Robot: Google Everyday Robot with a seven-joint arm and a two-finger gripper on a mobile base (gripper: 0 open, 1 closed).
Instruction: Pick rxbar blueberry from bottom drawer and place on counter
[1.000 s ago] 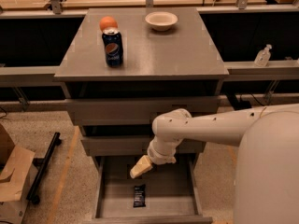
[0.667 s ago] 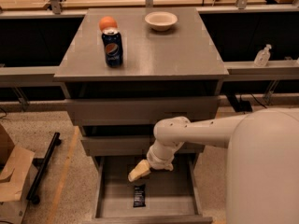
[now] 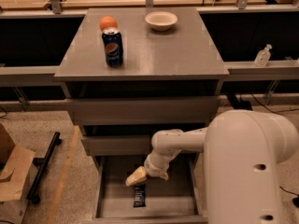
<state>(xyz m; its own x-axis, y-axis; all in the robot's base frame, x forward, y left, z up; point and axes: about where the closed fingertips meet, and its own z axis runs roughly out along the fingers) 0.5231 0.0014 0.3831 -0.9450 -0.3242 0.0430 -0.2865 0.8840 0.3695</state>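
Observation:
The rxbar blueberry (image 3: 139, 196), a small dark flat bar, lies on the floor of the open bottom drawer (image 3: 149, 208), near its front. My gripper (image 3: 136, 177) hangs inside the drawer just above and behind the bar, apart from it, at the end of the white arm (image 3: 175, 146) that reaches in from the right. The grey counter (image 3: 159, 50) tops the cabinet above the two wider closed drawers.
On the counter stand a blue Pepsi can (image 3: 113, 46), an orange ball (image 3: 108, 23) behind it and a pale bowl (image 3: 161, 20). A cardboard box (image 3: 11, 178) and a black bar (image 3: 43, 167) lie on the floor left. My white body (image 3: 252, 167) fills the lower right.
The arm has swung further into the drawer and the gripper has moved down and slightly left toward the bar. The bar has not moved.

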